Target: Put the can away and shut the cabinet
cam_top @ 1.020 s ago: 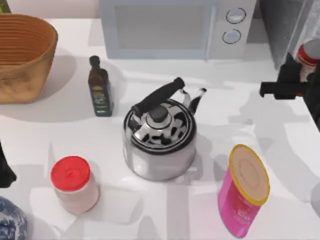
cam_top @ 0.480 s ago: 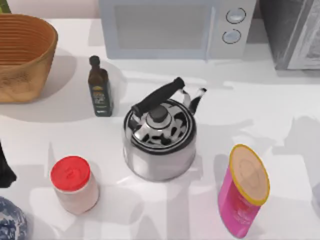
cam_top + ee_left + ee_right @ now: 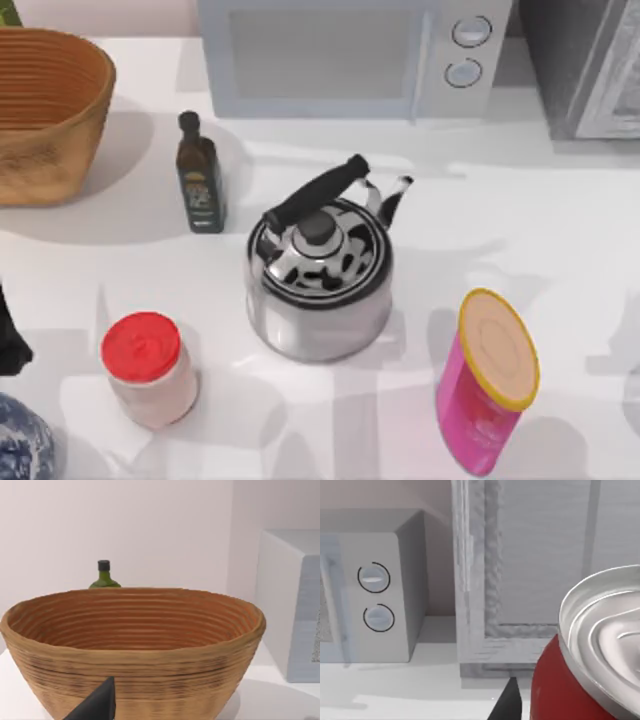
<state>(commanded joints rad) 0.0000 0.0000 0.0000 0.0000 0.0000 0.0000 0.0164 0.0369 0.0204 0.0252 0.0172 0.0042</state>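
The right gripper is holding the can before the cabinet, beside the microwave.

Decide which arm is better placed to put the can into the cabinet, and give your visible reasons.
Right. In the right wrist view the can sits close against that camera, facing the cabinet beside the microwave. The left wrist view faces the wicker basket at the table's far left.

kettle 1 | bottles 2 (one behind basket) | microwave 1
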